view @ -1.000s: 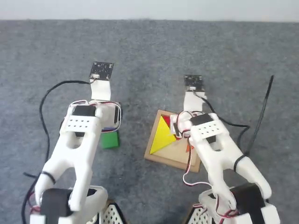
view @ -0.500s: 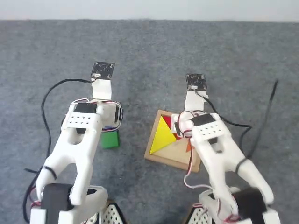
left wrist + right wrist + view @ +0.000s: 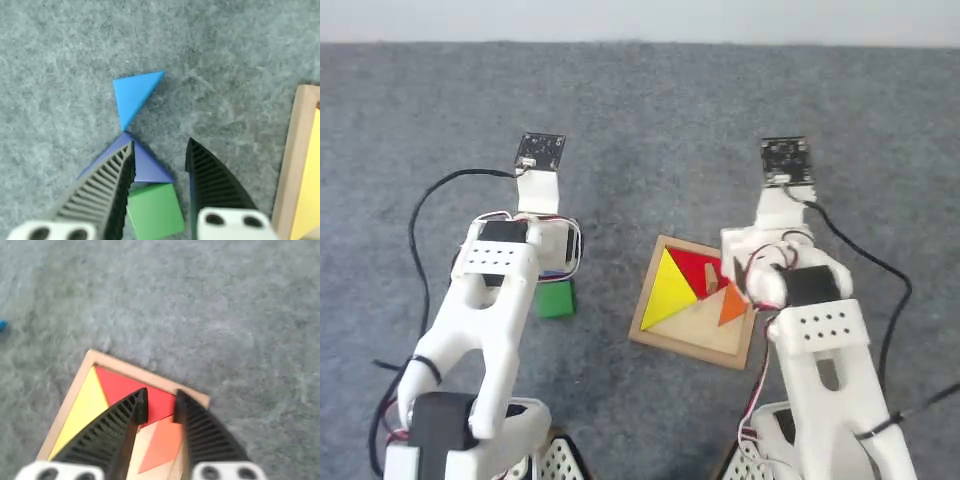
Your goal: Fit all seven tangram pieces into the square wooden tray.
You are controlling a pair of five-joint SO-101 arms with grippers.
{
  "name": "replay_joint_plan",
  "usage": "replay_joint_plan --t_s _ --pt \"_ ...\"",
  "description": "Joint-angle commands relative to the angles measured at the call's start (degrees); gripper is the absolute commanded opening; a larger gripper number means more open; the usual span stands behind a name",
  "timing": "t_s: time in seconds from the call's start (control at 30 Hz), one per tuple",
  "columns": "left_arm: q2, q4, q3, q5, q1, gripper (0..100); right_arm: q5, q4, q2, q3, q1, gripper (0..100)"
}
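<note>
On the left, the light blue wooden triangle, the dark blue wooden triangle and the green wooden square lay bunched on the grey carpet, corners touching or nearly so, well apart from the square wooden tray. A closing grasp on the dark blue triangle would likely nudge its neighbours or trap two pieces at once. To the right, the tray held the yellow triangle, the red triangle and the orange piece, with bare wood beside them. A finger coming down there could lever a seated piece out of its place. The left gripper stood moderately wide and empty, its jaws straddling the dark blue triangle; whether a finger touched it could not be told. The right gripper was nearly closed, holding nothing, poised over the red triangle's edge.
</note>
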Motion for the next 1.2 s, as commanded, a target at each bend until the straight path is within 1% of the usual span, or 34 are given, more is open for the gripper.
replay_joint_plan --t_s 0.0,0.17,0.37,0.57,0.83,1.0,1.17 --pt "-0.18 -1.23 -2.77 -0.97 -0.35 16 0.97 -0.04 3.38 -1.58 -3.21 2.0" --pt "-0.09 -1.23 -2.77 -0.97 -0.18 16 0.62 -5.32 7.6 -1.58 -6.81 0.7" --pt "-0.09 -1.23 -2.68 -0.97 -0.35 16 0.97 -8.22 14.11 -1.58 -11.82 0.7" --pt "-0.09 -1.23 -2.68 -0.97 -0.35 16 1.05 -8.04 19.82 -1.67 -10.07 0.7" --pt "-0.09 -1.23 -2.68 -0.97 -0.26 16 0.97 -6.55 20.09 -1.58 -4.88 0.7" --pt "-0.09 -1.23 -2.68 -0.97 -0.26 16 1.05 -6.37 20.62 -1.58 -4.44 0.7" --pt "-0.09 -1.23 -2.68 -0.97 -0.18 16 0.97 -6.81 17.98 -1.93 -4.88 0.7"
